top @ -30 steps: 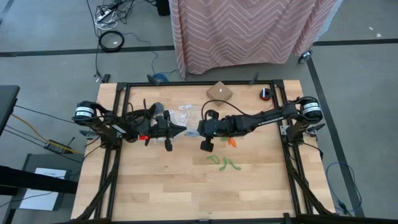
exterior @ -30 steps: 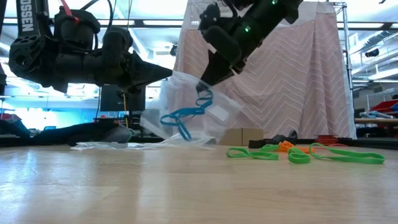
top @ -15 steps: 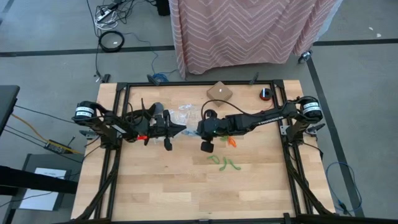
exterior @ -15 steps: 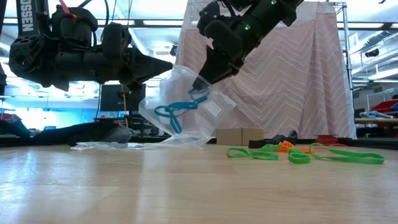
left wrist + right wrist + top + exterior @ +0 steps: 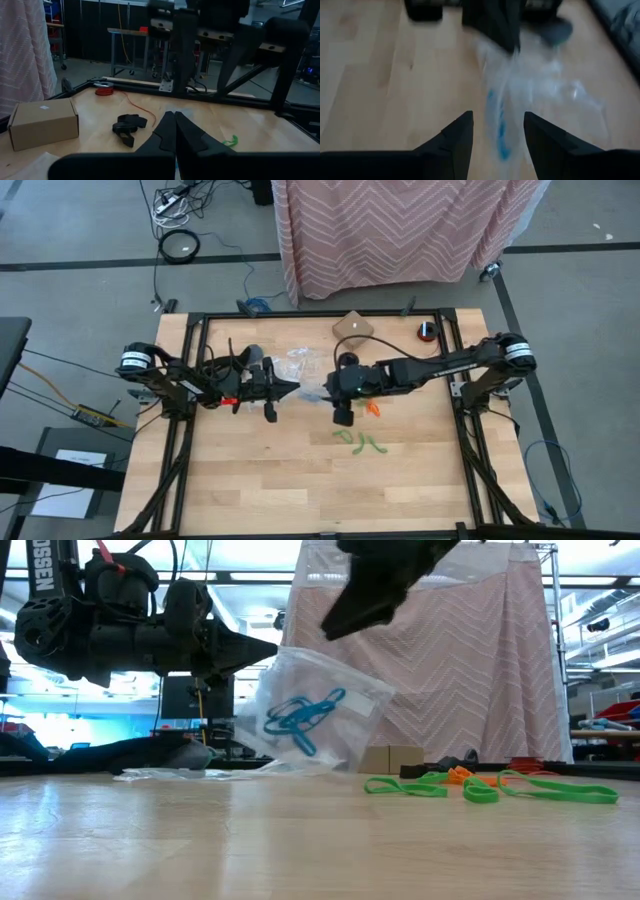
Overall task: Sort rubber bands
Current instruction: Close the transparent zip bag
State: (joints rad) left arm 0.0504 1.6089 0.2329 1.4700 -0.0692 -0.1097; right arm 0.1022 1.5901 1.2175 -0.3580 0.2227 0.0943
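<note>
A clear zip bag (image 5: 322, 705) with blue rubber bands (image 5: 301, 718) inside hangs above the table, and my left gripper (image 5: 270, 644) is shut on it. My right gripper (image 5: 343, 622) stands open above the bag's right side, clear of it; in the right wrist view its fingers (image 5: 459, 134) are spread, with the bag (image 5: 520, 95) beyond them. Green rubber bands (image 5: 361, 442) and orange rubber bands (image 5: 373, 408) lie loose on the wood to the right; the low view shows the green rubber bands (image 5: 405, 786) and orange rubber bands (image 5: 458, 775) flat on the table. My left gripper pinches the bag's upper left corner (image 5: 286, 653) between its shut fingertips. The fingers lie level and come from the table's left side. The bag hangs tilted below and to the right of the fingertips; whether its lower end rests on the table I cannot tell.
Another clear bag (image 5: 170, 773) lies flat under the left arm. A cardboard box (image 5: 352, 328) and a red and black roll (image 5: 427, 331) sit near the far edge, and a black clip (image 5: 129, 125) lies by the box. A pink cloth-covered cart (image 5: 400, 230) stands behind the table.
My right gripper has opened, let go of the blue bands and the bag, and risen while drawing back toward the table's right edge. The bag's right side has swung free, and the blue bands have settled inside it. The bag now hangs from the left gripper alone.
</note>
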